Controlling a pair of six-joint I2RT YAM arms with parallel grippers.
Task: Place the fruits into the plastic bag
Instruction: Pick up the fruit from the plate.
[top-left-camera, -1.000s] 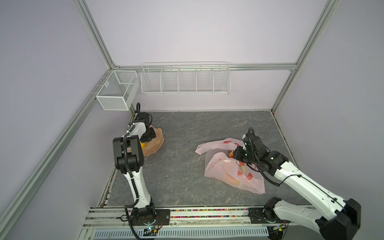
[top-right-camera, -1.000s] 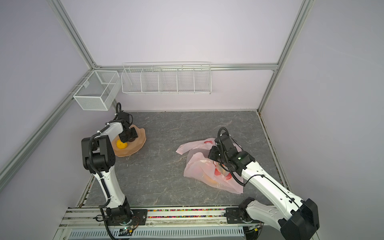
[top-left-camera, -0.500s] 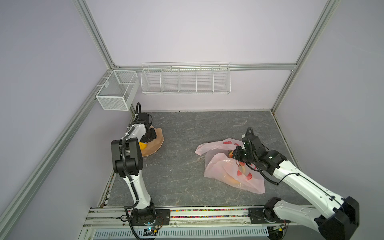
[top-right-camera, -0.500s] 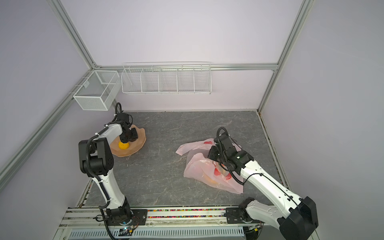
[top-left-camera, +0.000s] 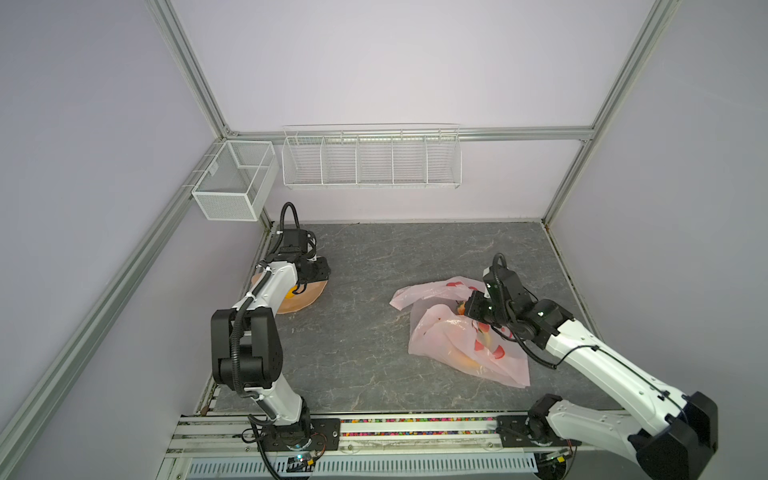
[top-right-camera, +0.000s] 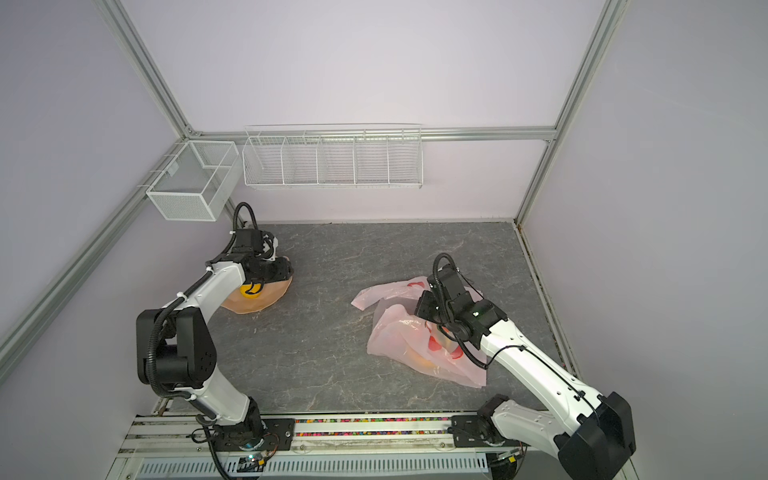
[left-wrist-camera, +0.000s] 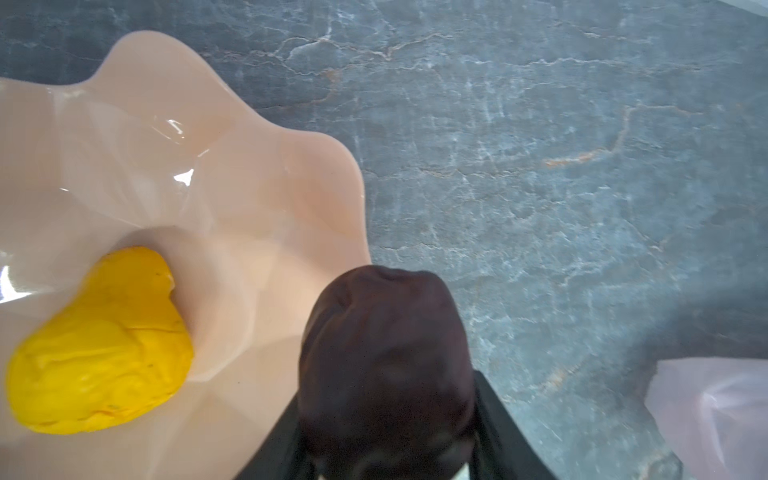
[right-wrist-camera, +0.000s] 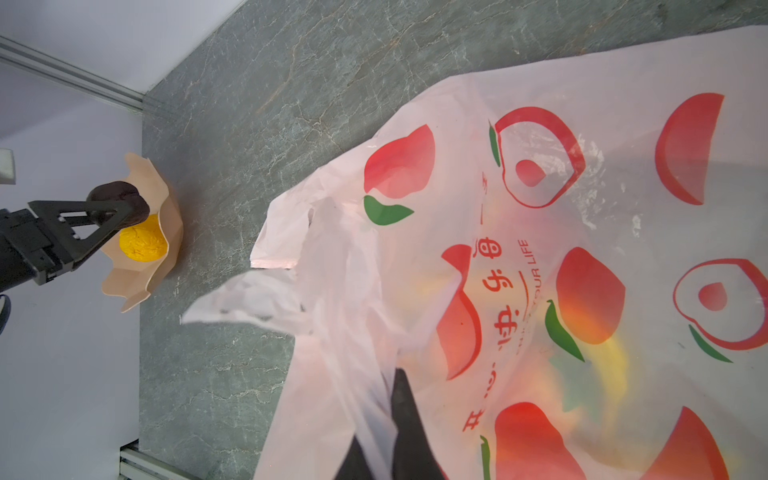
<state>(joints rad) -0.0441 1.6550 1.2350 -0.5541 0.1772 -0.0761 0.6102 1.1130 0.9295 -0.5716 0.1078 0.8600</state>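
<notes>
At the far left corner of the grey marbled table (top-left-camera: 374, 340), above a peach wavy-edged dish (left-wrist-camera: 270, 174): grips a dark brown toy fruit (left-wrist-camera: 386, 365) in the left gripper (right-wrist-camera: 124, 208), fingers closed against its two sides. Holds it over the dish's rim on the side facing the bag, and, going by the right wrist view, clear of the dish floor. Lower down, lying alone on the dish floor and apart from the held piece: a yellow pear (left-wrist-camera: 99, 345) (skin dented and creased).

On the right half of the table, well apart from the dish: pinches the plastic bag (top-left-camera: 465, 353) with the right gripper (right-wrist-camera: 390, 399), fingers together on the pale pink film near the bag's opening. Rest of the bag lying slack on the table, a handle (right-wrist-camera: 282, 232) trailing toward the dish side.

Seen blurred through the film: yellow and orange fruit shapes (right-wrist-camera: 611, 361) inside the bag (too soft to name one by one). Printed across the film: red fruit pictures, green leaves, small text.

On the walls above the table: a long white wire rack (top-left-camera: 370, 160) and a white mesh basket (top-left-camera: 232, 183).
</notes>
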